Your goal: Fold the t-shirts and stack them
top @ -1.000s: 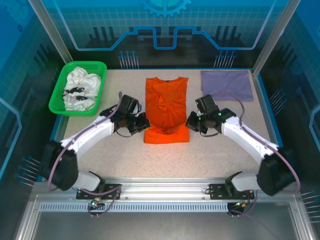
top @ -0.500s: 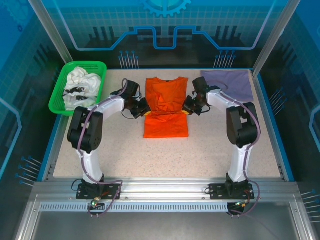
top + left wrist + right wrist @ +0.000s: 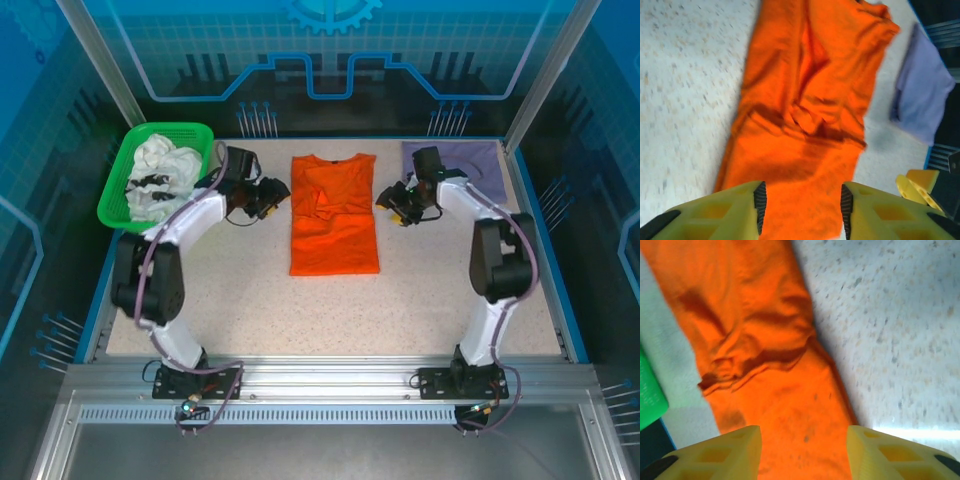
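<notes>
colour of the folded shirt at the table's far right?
Pale lavender-purple; that shirt shows best in the top external view.

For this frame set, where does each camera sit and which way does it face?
Top external: above and behind the robot, looking down at the table; left hand and right hand show flanking the orange t-shirt.
Left wrist: behind the left hand, facing across the orange t-shirt toward the lavender t-shirt; its yellow fingers show below.
Right wrist: behind the right hand, facing across it toward the green basket; its yellow fingers below.
Shared: both wrist views hold the orange t-shirt.
</notes>
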You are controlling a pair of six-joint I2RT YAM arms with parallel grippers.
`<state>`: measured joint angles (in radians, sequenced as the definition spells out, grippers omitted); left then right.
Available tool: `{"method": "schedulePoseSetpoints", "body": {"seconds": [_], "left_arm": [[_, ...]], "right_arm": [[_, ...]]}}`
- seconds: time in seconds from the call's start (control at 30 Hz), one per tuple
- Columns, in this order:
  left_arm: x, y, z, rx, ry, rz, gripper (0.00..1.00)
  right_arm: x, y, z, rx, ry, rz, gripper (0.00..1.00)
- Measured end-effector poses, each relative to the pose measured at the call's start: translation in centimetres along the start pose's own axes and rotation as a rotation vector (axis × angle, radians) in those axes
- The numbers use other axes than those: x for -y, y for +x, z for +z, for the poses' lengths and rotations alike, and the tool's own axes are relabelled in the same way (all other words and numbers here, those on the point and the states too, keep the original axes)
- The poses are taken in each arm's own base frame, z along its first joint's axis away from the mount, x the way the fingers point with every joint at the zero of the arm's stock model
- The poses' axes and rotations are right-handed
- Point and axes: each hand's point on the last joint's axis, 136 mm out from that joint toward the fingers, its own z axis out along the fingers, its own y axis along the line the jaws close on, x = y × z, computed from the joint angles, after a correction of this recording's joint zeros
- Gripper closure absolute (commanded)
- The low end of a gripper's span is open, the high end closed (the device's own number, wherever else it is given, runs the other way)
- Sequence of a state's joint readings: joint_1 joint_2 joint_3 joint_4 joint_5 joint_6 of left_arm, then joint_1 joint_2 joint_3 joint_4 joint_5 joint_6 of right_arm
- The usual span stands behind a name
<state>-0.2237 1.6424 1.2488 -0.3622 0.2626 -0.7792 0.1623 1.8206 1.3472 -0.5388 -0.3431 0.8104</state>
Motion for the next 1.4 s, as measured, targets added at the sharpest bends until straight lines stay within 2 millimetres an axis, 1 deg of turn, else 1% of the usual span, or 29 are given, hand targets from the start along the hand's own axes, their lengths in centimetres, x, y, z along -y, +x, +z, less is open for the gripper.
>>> {"method": "schedulePoseSetpoints", "body": {"seconds": [0.03, 0.07, 0.1, 0.13, 0.17, 0.23, 0.3, 0.33, 0.43, 0.5, 0.57, 0.63, 0.67, 0.7, 0.77, 0.83, 1.0, 1.13, 1.23, 1.3, 1.33, 1.4], "left_arm": [[0.8, 1.2, -1.0, 0.016, 0.017, 0.032, 0.68], [1.6, 2.7, -1.6, 0.016, 0.035, 0.061, 0.71], [2.3, 4.0, -1.8, 0.011, 0.049, 0.086, 0.74], [3.2, 6.3, -1.8, -0.010, 0.072, 0.131, 0.76], [3.6, 7.9, -1.4, -0.032, 0.086, 0.154, 0.77], [3.7, 10.8, -0.1, -0.084, 0.091, 0.186, 0.78], [3.0, 12.3, 1.7, -0.122, 0.071, 0.196, 0.78], [2.4, 12.8, 2.8, -0.137, 0.057, 0.197, 0.78], [0.2, 13.8, 5.6, -0.173, 0.009, 0.186, 0.77], [-2.0, 14.7, 7.3, -0.197, -0.026, 0.178, 0.76], [-4.1, 15.6, 7.9, -0.220, -0.064, 0.170, 0.75], [-6.2, 16.6, 8.1, -0.245, -0.103, 0.163, 0.75], [-6.8, 17.0, 8.1, -0.251, -0.110, 0.162, 0.75], [-6.8, 17.0, 8.1, -0.245, -0.098, 0.167, 0.75], [-7.0, 17.2, 7.7, -0.233, -0.079, 0.173, 0.75], [-7.7, 17.6, 7.1, -0.228, -0.069, 0.182, 0.74], [-9.5, 19.5, 4.7, -0.232, -0.055, 0.203, 0.74], [-11.0, 22.1, 2.4, -0.259, -0.044, 0.222, 0.74], [-12.3, 24.3, 0.3, -0.283, -0.041, 0.227, 0.73], [-13.2, 25.5, -1.3, -0.298, -0.044, 0.225, 0.71], [-13.6, 25.9, -2.1, -0.301, -0.049, 0.223, 0.69], [-13.8, 25.9, -3.9, -0.285, -0.048, 0.219, 0.67]], "right_arm": [[-0.3, 1.1, -0.8, 0.007, -0.020, -0.021, 0.62], [-0.4, 2.1, -1.1, 0.006, -0.035, -0.042, 0.65], [-0.8, 3.6, -1.2, -0.001, -0.057, -0.068, 0.67], [-0.9, 5.1, -0.8, -0.018, -0.071, -0.089, 0.68], [-0.9, 6.4, -0.3, -0.040, -0.077, -0.108, 0.70], [-0.5, 9.5, 1.5, -0.105, -0.074, -0.138, 0.73], [0.2, 11.7, 3.0, -0.161, -0.054, -0.145, 0.76], [0.5, 12.3, 3.7, -0.179, -0.047, -0.147, 0.76], [1.2, 13.4, 4.8, -0.202, -0.027, -0.152, 0.76], [1.6, 13.7, 5.4, -0.205, -0.019, -0.155, 0.77], [2.1, 13.9, 6.0, -0.200, -0.003, -0.160, 0.78], [3.2, 14.3, 6.7, -0.209, 0.017, -0.155, 0.79], [3.8, 14.6, 7.1, -0.213, 0.021, -0.153, 0.79], [3.9, 14.9, 7.2, -0.213, 0.006, -0.156, 0.79], [3.7, 15.2, 7.1, -0.199, -0.013, -0.172, 0.79], [3.6, 16.1, 7.2, -0.196, -0.030, -0.195, 0.79], [3.3, 19.9, 7.2, -0.206, -0.061, -0.249, 0.79], [3.8, 23.0, 6.6, -0.204, -0.065, -0.276, 0.78], [4.5, 25.6, 5.6, -0.205, -0.042, -0.301, 0.75], [5.2, 27.3, 4.8, -0.204, -0.018, -0.318, 0.74], [5.5, 28.0, 4.4, -0.204, -0.006, -0.321, 0.73], [6.2, 29.2, 3.6, -0.208, 0.024, -0.325, 0.66]]}}
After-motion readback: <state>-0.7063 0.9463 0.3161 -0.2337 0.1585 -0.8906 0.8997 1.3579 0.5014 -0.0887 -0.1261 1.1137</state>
